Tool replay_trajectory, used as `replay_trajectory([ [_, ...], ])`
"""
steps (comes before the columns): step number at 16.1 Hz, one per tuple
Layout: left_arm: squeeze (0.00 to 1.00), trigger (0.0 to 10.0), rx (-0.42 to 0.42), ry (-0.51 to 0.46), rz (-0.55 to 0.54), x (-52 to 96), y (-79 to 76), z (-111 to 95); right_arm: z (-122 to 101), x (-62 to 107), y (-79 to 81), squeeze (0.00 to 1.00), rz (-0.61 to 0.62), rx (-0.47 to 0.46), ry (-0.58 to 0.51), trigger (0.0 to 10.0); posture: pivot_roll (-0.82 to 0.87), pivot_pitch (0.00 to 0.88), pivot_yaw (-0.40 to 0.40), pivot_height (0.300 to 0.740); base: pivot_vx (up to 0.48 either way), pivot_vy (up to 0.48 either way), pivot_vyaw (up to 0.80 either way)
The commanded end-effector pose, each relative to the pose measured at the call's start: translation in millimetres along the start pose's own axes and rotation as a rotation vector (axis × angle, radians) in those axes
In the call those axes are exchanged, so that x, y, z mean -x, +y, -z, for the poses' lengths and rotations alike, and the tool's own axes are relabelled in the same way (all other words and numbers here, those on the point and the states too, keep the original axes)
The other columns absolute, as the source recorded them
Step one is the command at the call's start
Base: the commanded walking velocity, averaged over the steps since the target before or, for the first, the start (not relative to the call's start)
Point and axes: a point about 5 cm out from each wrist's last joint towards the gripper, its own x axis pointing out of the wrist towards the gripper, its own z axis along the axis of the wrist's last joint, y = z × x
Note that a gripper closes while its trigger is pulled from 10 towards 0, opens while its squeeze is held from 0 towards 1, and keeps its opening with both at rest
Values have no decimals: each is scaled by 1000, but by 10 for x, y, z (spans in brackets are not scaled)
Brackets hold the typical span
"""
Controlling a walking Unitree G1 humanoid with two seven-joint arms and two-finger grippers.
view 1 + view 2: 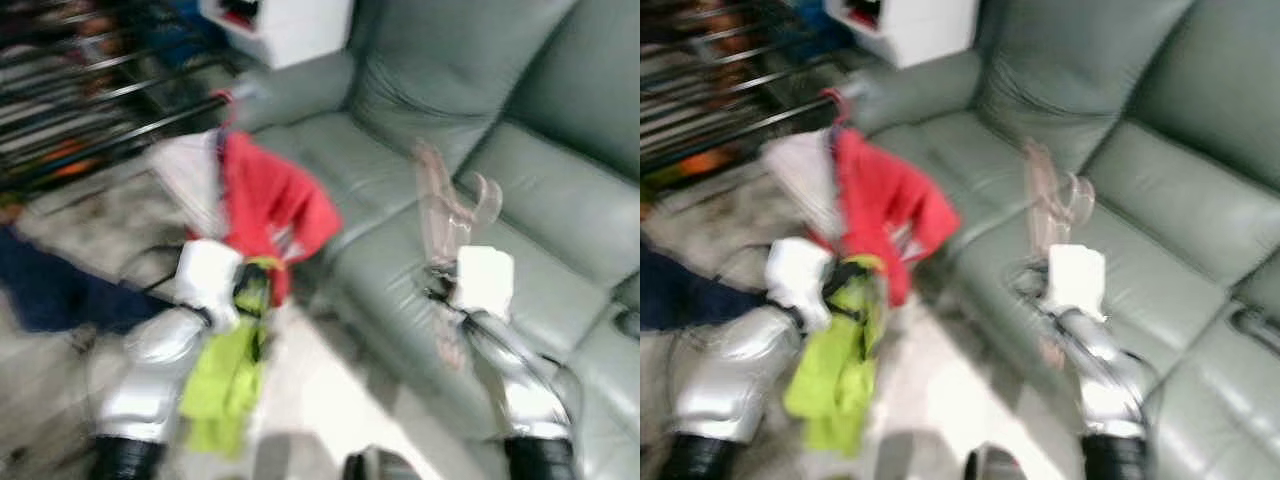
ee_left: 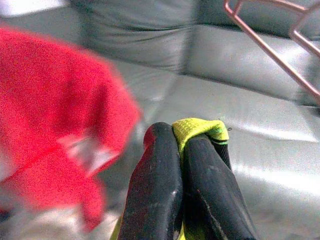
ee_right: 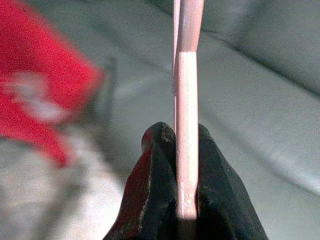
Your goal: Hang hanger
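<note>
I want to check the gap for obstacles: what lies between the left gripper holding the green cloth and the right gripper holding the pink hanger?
In the left eye view, between the left gripper and the right gripper lie pale floor and the grey sofa's front edge.

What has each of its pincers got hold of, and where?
The right pincer clamps a pink hanger on one flat bar. The left pincer pinches a yellow-green cloth at a bunched fold near its top.

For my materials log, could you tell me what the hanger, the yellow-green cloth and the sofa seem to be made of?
Hanger: likely smooth pink plastic, thin rigid bars with a soft sheen.
Yellow-green cloth: woven fabric; the weave shows and it folds limply.
Sofa: grey leather or imitation, with glossy creased cushions.
</note>
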Motion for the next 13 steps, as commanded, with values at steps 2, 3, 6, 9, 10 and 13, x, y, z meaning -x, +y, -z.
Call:
replay_trajectory([
  [2,0,10000,-23,-7,-37,88,114,-33,-79,-15,154,0,-46,-6,-35,10000,-35,39,-25,740,259,0,0],
  [3,0,10000,-24,-3,-43,88,118,-31,-77,-15,155,0,-47,-4,-34,10000,-35,39,-25,740,0,0,0],
  [6,0,10000,-29,5,-64,81,133,-29,-78,-19,159,0,-53,2,-34,10000,-35,39,-25,740,0,0,0],
  [9,0,10000,-29,7,-63,82,138,-27,-73,-30,165,0,-53,1,-29,10000,-35,39,-25,740,0,224,-442],
  [10,0,10000,-28,7,-62,84,138,-25,-70,-33,170,0,-53,2,-27,10000,-29,32,-27,740,0,480,-800],
  [13,0,10000,-32,12,-60,86,134,-17,-69,-36,176,0,-54,3,-28,10000,-29,32,-27,740,0,480,-800],
])
